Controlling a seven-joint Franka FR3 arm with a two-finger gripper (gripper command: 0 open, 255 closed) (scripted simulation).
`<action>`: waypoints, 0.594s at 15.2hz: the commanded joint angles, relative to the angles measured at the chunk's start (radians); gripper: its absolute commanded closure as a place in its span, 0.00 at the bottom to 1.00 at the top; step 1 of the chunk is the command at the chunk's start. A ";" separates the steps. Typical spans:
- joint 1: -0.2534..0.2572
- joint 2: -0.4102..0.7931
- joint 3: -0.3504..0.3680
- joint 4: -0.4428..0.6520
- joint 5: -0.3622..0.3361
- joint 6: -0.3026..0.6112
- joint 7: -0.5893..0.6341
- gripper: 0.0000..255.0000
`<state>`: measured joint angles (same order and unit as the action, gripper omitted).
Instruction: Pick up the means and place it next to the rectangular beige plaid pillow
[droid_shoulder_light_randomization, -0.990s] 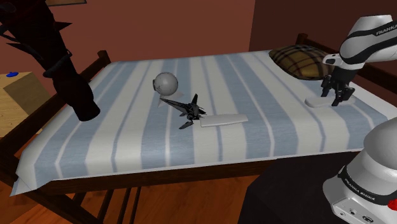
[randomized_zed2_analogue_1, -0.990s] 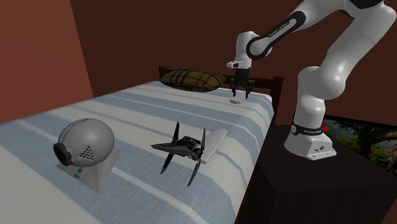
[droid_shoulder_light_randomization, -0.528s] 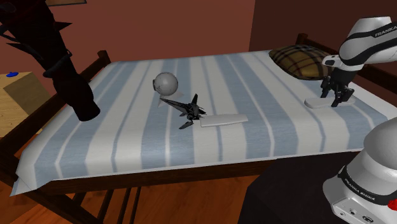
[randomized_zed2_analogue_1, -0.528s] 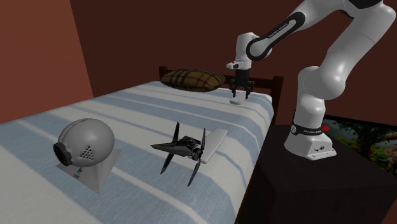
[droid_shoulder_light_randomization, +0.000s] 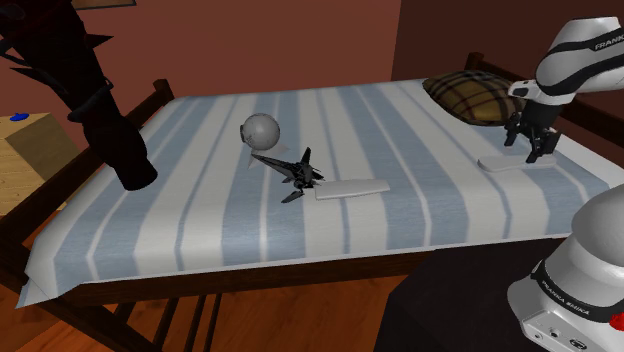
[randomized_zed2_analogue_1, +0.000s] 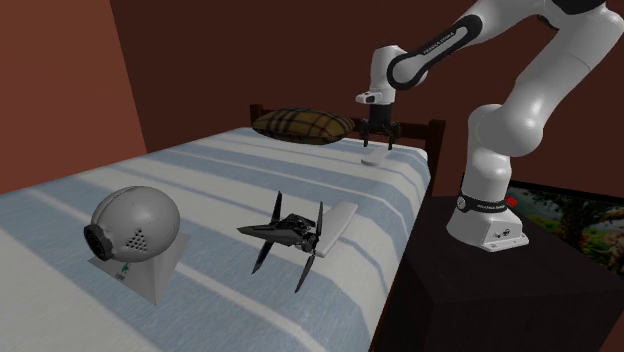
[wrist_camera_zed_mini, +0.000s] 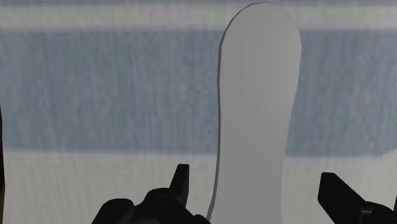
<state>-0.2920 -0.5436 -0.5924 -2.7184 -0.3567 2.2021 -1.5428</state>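
Note:
The flat, pale grey, round-ended piece lies on the striped bedspread, a short way from the dark plaid pillow. My gripper hangs just above it, open. In the wrist view the piece lies on the cloth below my gripper, and the two black fingertips stand apart on either side without clasping it. In the second exterior view the gripper is over the piece, beside the pillow.
A grey ball-shaped device, a black winged toy and a second flat pale slab lie mid-bed. A black spiky object looms at the shoulder view's left over a wooden stand. The dark bed frame edges the mattress.
The gripper has opened, letting go of the flat piece, and has risen a little. The piece stays on the bedspread by the pillow.

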 joint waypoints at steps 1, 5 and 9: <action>-0.007 -0.047 0.024 0.032 0.006 -0.080 0.002 0.00; -0.007 -0.062 0.034 0.049 0.011 -0.112 0.002 0.00; -0.007 -0.062 0.034 0.049 0.011 -0.112 0.002 0.00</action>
<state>-0.2993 -0.6052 -0.5587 -2.6695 -0.3459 2.0903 -1.5410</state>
